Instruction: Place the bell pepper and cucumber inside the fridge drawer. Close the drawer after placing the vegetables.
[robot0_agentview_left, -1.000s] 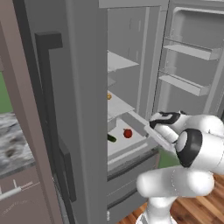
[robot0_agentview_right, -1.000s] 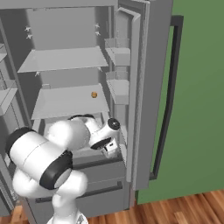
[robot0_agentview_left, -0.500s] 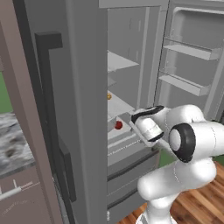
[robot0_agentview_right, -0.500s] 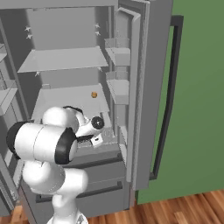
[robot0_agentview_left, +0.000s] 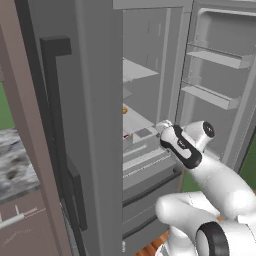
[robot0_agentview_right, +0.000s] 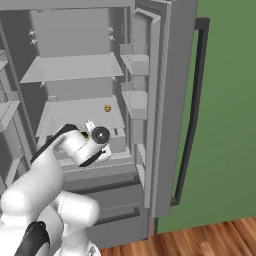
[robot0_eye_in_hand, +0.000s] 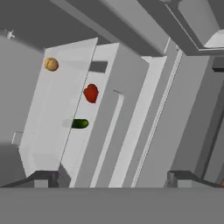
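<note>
In the hand view the red bell pepper (robot0_eye_in_hand: 91, 93) and the dark green cucumber (robot0_eye_in_hand: 79, 124) lie inside the fridge drawer (robot0_eye_in_hand: 114, 131), showing through the narrow strip still uncovered under the shelf. My gripper (robot0_eye_in_hand: 113, 179) is open, its fingertips (robot0_eye_in_hand: 43, 178) spread wide in front of the drawer's pale front, holding nothing. From the left base view the gripper (robot0_agentview_left: 163, 127) sits against the front of the drawer (robot0_agentview_left: 145, 152), and a sliver of the bell pepper (robot0_agentview_left: 126, 135) peeks out. In the right base view my hand covers part of the drawer (robot0_agentview_right: 117, 161).
A small orange ball (robot0_eye_in_hand: 51, 64) rests on the shelf above the drawer, also visible as the orange ball (robot0_agentview_right: 107, 108). Deeper grey drawers (robot0_agentview_left: 150, 192) sit below. The open fridge doors (robot0_agentview_left: 220, 75) with their shelves flank my arm on both sides.
The drawer has slid back into the fridge, with my hand following against its front. Bell pepper and cucumber went in with it and the cucumber is now partly covered by the shelf.
</note>
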